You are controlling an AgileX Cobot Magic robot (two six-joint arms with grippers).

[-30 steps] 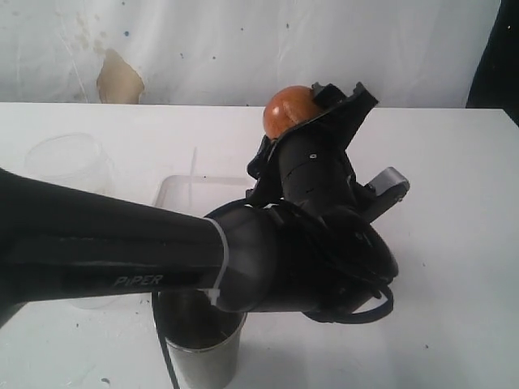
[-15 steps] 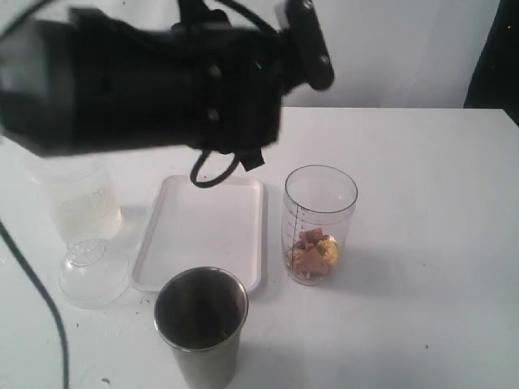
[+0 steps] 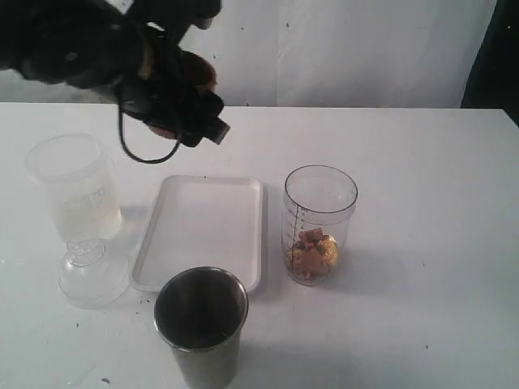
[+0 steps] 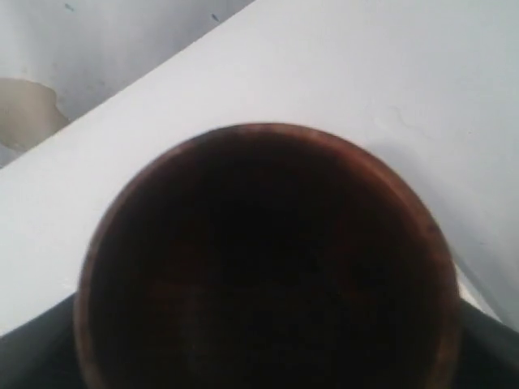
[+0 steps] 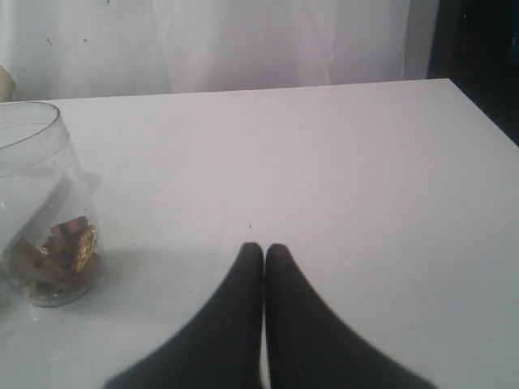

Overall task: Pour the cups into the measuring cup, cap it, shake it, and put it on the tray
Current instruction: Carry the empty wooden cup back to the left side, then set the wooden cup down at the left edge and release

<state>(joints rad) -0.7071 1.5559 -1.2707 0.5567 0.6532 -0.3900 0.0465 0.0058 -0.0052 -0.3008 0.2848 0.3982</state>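
Observation:
The clear measuring cup (image 3: pixel 319 223) stands upright right of the white tray (image 3: pixel 203 231), with brown and gold pieces in its bottom. The steel tumbler (image 3: pixel 200 324) stands at the front edge, its inside dark. My left gripper (image 3: pixel 195 85) hangs high at the back left, shut on the brown cup (image 3: pixel 208 75), of which only a sliver shows there. In the left wrist view that cup's (image 4: pixel 268 134) dark mouth fills the picture and hides the jaws. My right gripper (image 5: pixel 263 251) is shut and empty above bare table, right of the measuring cup (image 5: pixel 45 219).
A wide frosted jar (image 3: pixel 73 190) stands left of the tray, with a small clear dome lid (image 3: pixel 92 271) in front of it. A cable (image 3: pixel 134 150) loops down from the left arm. A white wall backs the table.
My left arm has swung from above the measuring cup up and away to the back left with the brown cup. The measuring cup, tray, jar and lid have come into view.

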